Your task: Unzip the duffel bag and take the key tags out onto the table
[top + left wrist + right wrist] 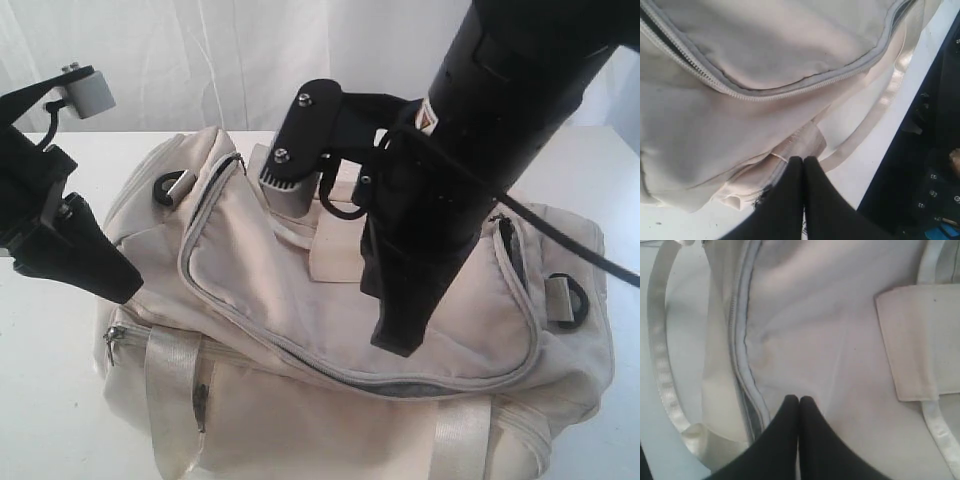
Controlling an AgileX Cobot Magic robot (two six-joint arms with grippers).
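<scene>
Right arm fills the foreground. Right pincer has its fingers pressed together with nothing between them, tips down at the top flap of the duffel bag, just beside the grey zipper. Left pincer is closed tight too, at the bag's left end by the satin handle; can't tell whether it pinches fabric. Cream bag sits mid counter.

Pale white curtain behind
</scene>
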